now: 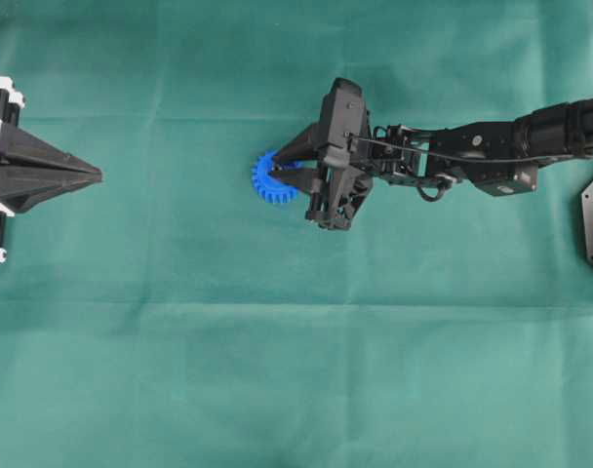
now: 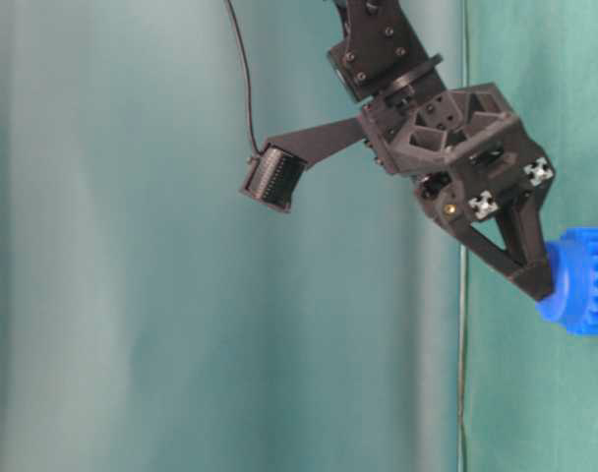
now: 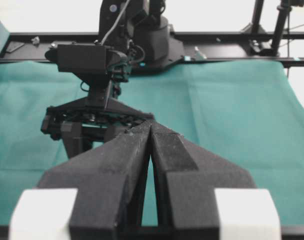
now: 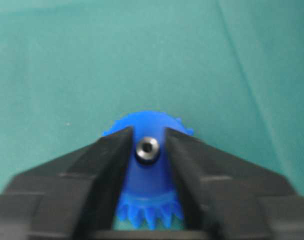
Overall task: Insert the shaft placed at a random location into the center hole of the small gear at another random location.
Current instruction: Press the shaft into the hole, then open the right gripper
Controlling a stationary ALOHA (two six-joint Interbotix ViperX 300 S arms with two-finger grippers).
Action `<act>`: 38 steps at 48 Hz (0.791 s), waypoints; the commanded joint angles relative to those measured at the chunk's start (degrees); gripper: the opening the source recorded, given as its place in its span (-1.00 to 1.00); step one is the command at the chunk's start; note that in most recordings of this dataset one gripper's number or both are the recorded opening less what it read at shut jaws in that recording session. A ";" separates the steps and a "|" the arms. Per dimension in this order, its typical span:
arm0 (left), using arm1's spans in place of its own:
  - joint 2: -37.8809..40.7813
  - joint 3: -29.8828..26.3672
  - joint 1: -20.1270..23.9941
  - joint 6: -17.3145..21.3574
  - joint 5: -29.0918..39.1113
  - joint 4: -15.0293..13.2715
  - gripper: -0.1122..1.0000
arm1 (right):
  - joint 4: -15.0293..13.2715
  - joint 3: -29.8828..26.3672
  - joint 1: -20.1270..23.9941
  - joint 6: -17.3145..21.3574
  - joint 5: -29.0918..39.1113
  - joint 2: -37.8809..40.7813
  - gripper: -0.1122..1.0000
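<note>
Straddling the small gear [image 4: 148, 172], the right gripper [image 4: 148, 150] has jaws parted, gripping nothing, around the shaft [image 4: 147, 148] seated end-up in the hub; left gripper [image 3: 151, 131] closed, well apart.

small gear [image 1: 273, 178] half hidden under right arm, cropped in table-level view, shaft [image 4: 147, 148] blurred

Shaft [image 4: 147, 149] in small gear [image 4: 144, 187], between pincer [image 4: 147, 150] fingers.
</note>
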 commanded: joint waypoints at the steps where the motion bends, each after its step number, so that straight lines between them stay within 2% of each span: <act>1: 0.44 -1.32 -0.09 0.00 -0.44 0.09 -0.79 | 0.18 -0.88 -0.09 0.26 -0.18 -0.97 0.37; 4: 0.44 -1.32 0.00 0.00 -0.44 0.18 -0.79 | 0.18 -0.88 0.09 0.26 0.35 -1.32 0.68; 6: 0.44 -1.32 0.00 0.00 -0.44 0.09 -0.79 | 0.18 -0.97 0.09 0.26 0.79 -1.67 0.80; 14: 0.44 -1.41 -0.09 0.00 -0.44 0.18 -0.79 | 0.00 -0.97 0.09 0.00 2.99 -4.75 0.65; 38: 0.35 -1.41 -0.09 0.00 -0.44 0.09 -0.79 | -1.85 -0.62 0.09 -0.35 10.63 -16.70 0.66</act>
